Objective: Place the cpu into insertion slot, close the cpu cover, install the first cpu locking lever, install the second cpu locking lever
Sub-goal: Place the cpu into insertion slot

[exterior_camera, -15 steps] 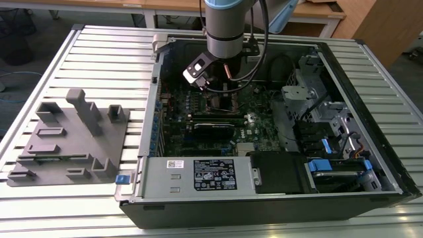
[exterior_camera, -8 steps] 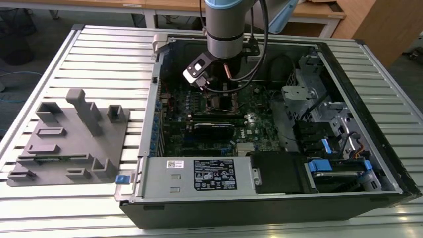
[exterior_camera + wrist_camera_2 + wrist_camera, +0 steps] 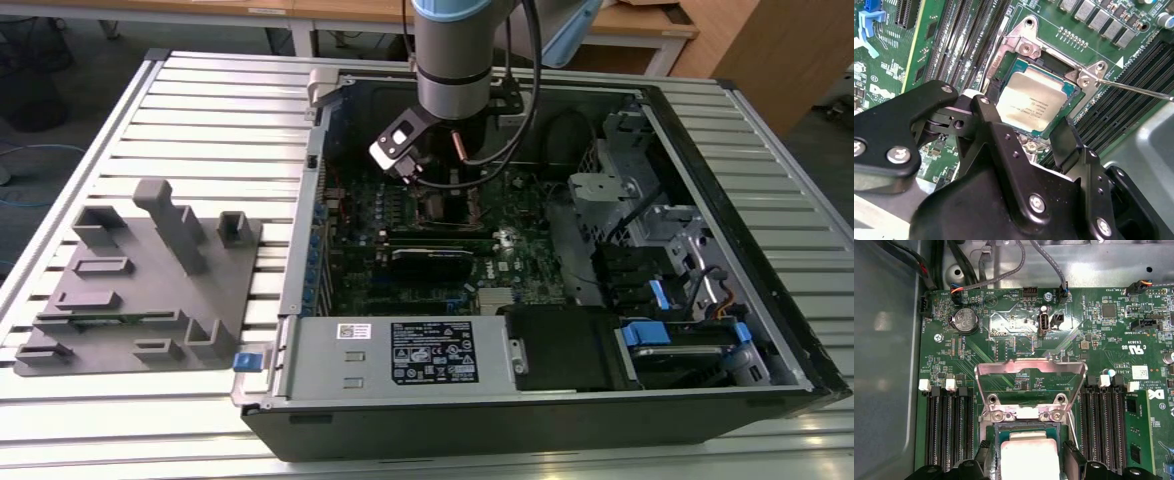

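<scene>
The cpu (image 3: 1030,101) lies flat in the insertion slot (image 3: 1000,75) on the green board, its silver top facing up; it is also in the first wrist view, cpu (image 3: 1029,456). My gripper (image 3: 1025,118) straddles it, one black finger on each side with a small gap to the chip's edges, so it looks open. The cpu cover (image 3: 1059,368) stands raised on its hinge behind the socket. A thin locking lever (image 3: 1136,90) sticks out beside the socket, unlatched. In the exterior view my gripper (image 3: 445,188) reaches down into the case.
Long black memory slots (image 3: 946,425) flank the socket on both sides. The open computer case (image 3: 667,110) walls the board in, with a drive cage and blue tabs (image 3: 654,335) at the exterior view's right. A grey fixture tray (image 3: 140,280) lies on the table at its left.
</scene>
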You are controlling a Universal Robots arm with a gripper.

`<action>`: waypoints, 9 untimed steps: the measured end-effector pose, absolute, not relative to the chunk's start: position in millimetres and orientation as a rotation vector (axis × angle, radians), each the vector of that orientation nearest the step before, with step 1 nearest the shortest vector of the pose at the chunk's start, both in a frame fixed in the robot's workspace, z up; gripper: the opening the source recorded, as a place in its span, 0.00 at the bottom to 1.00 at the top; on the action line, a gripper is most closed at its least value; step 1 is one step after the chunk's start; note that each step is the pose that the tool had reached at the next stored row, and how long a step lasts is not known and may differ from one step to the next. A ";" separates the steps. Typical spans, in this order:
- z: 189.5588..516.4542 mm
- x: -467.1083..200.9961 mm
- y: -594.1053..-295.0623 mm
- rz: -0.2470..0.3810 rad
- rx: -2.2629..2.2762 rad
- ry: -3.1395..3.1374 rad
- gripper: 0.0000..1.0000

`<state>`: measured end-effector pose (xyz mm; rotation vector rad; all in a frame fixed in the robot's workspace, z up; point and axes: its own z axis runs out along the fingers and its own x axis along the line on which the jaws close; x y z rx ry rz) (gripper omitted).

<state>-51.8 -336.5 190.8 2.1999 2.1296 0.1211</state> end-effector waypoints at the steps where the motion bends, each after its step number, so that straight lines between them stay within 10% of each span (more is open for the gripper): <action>1: 190.8 -51.8 -336.5 0.121 2.200 2.130 0.67; 9: 190.1 -51.8 -336.5 0.121 2.200 2.130 0.67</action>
